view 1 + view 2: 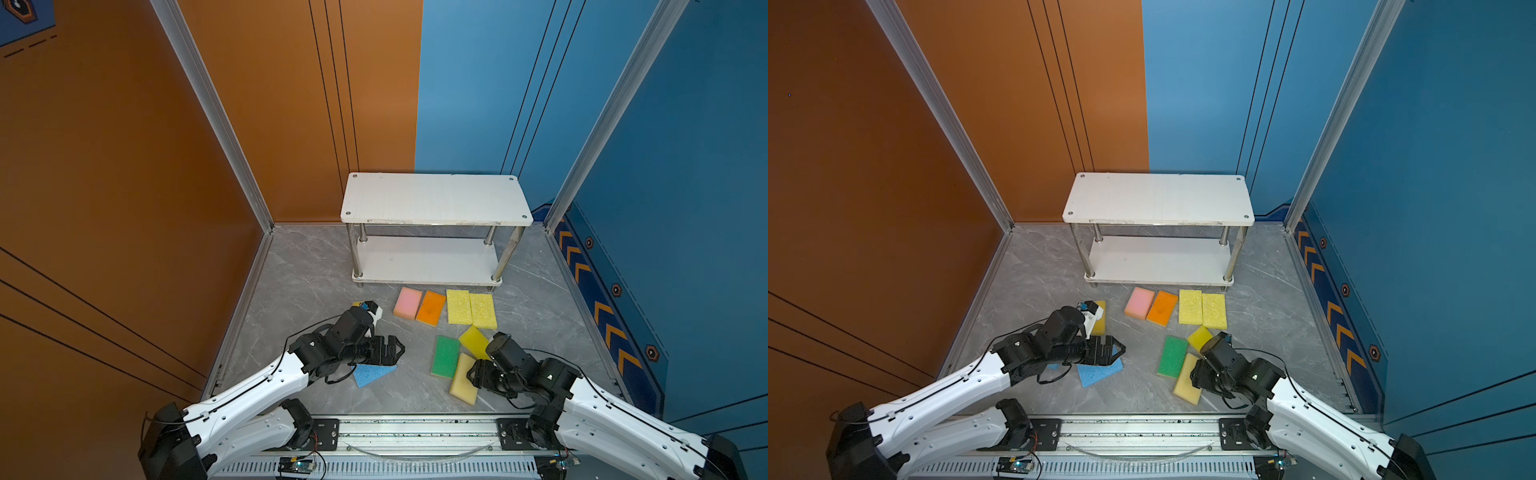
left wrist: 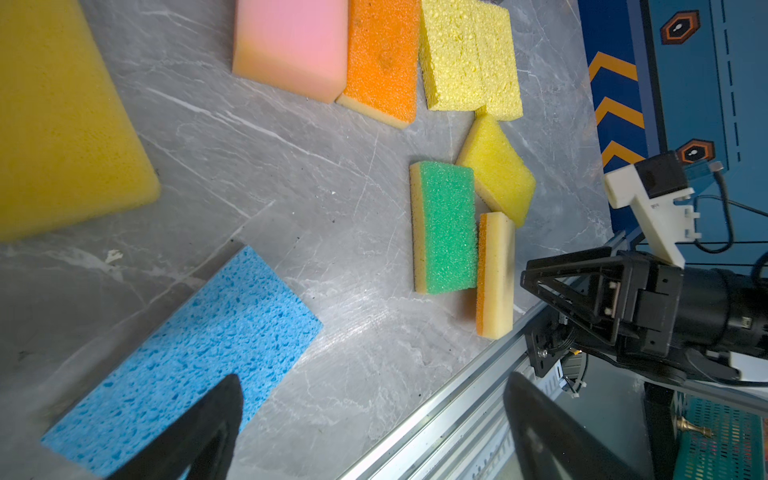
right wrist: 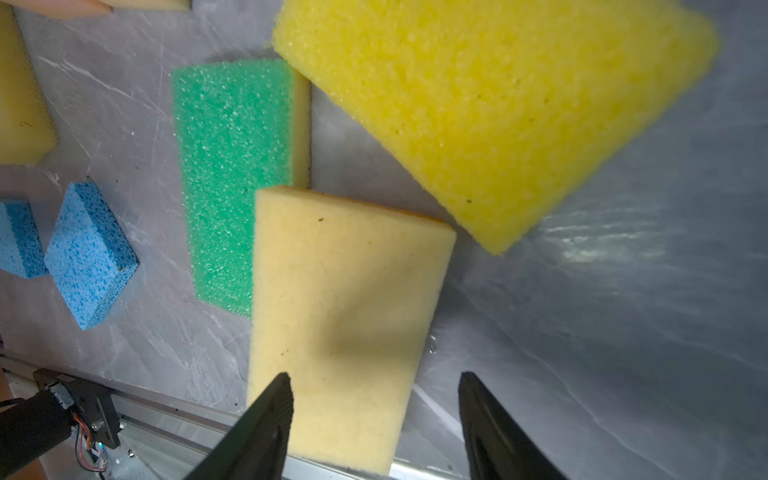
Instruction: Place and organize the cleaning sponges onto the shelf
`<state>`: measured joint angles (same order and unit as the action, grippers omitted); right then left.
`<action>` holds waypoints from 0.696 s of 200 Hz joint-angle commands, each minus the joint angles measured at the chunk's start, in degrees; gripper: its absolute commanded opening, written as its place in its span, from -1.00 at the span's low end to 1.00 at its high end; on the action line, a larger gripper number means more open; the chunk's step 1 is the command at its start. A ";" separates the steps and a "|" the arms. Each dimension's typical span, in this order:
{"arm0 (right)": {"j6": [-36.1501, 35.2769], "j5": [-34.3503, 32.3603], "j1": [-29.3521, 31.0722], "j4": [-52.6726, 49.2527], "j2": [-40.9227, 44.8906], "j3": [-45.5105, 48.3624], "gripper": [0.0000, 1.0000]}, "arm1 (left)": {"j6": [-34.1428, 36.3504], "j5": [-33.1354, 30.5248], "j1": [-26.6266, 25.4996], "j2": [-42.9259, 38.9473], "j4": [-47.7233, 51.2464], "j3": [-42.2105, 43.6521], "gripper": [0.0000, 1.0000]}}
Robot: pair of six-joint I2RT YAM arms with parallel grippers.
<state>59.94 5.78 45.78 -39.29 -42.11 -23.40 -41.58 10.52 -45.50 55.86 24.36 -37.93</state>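
By my count, lower centre of frame: two coarse yellow sponges (image 1: 459,306), one bright yellow (image 1: 475,341), one pale yellow (image 1: 462,380), one mustard (image 1: 1099,318), two blue (image 3: 89,253), one pink (image 1: 408,302), one orange (image 1: 431,308), one green (image 1: 445,356), ten in all. One shelf (image 1: 436,199), upper centre; two arms (image 1: 257,382), bottom.

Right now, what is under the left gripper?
A light blue sponge lies beneath the left gripper, partly covered. A second blue sponge is nearly hidden under the arm in both top views.
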 commanded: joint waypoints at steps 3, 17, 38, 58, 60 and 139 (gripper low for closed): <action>1.58 0.81 0.45 3.96 -0.48 1.54 0.25 | 0.72 0.67 -0.03 -0.14 -0.26 -1.09 0.96; 1.81 0.90 0.45 5.19 -0.71 2.24 0.21 | 0.63 0.72 0.12 -0.07 -0.27 -1.07 0.96; 2.18 1.33 0.40 6.79 -0.97 3.34 0.16 | 0.63 1.18 0.15 0.35 -0.41 -1.19 0.96; 2.34 1.17 0.37 7.76 -1.05 4.31 0.14 | 0.71 1.54 0.21 0.48 -0.41 -1.26 0.96; 2.36 1.25 0.41 7.85 -1.05 4.43 0.14 | 0.71 1.57 0.23 0.48 -0.33 -1.33 0.96; 2.81 1.32 0.36 10.45 -1.84 5.94 -0.13 | 0.45 2.24 0.76 0.28 -0.53 -1.42 0.96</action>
<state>62.13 7.29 45.78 -29.32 -43.05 -18.26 -41.60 11.38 -45.36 56.12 23.94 -37.93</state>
